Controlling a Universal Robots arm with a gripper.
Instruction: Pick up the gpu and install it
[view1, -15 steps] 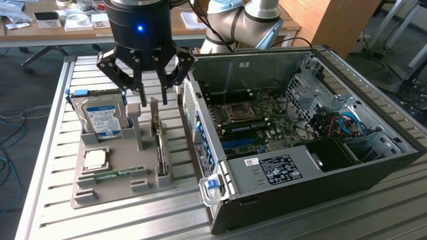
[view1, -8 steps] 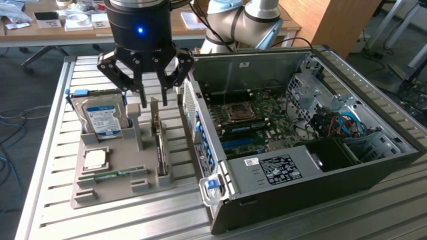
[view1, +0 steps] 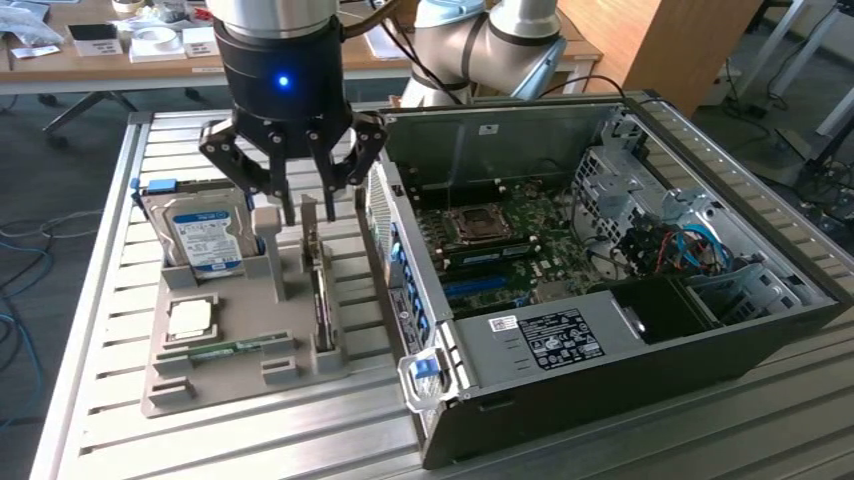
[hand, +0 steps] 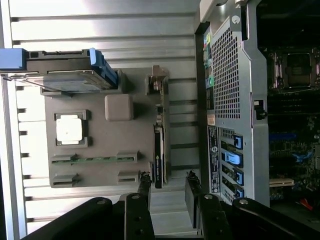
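The gpu (view1: 320, 295) is a thin dark card standing on its edge in a slot of the grey holder tray (view1: 234, 390), just beside the computer case. In the wrist view the gpu (hand: 159, 150) runs lengthwise, with its pale bracket end (hand: 157, 80) far from the fingers. My gripper (view1: 308, 212) hangs over the far end of the card, open, with one finger on each side of the card's line and nothing held. The fingertips (hand: 144, 192) sit just short of the card's near end in the wrist view, the gripper (hand: 168, 192) roughly centred on it.
The open computer case (view1: 747, 330) lies at the exterior view's right, its motherboard (view1: 494, 240) exposed. On the tray are a hard drive (view1: 207, 235), a CPU (view1: 191, 318) and a green memory stick (view1: 227, 350). A slatted metal table (view1: 107, 440) carries everything.
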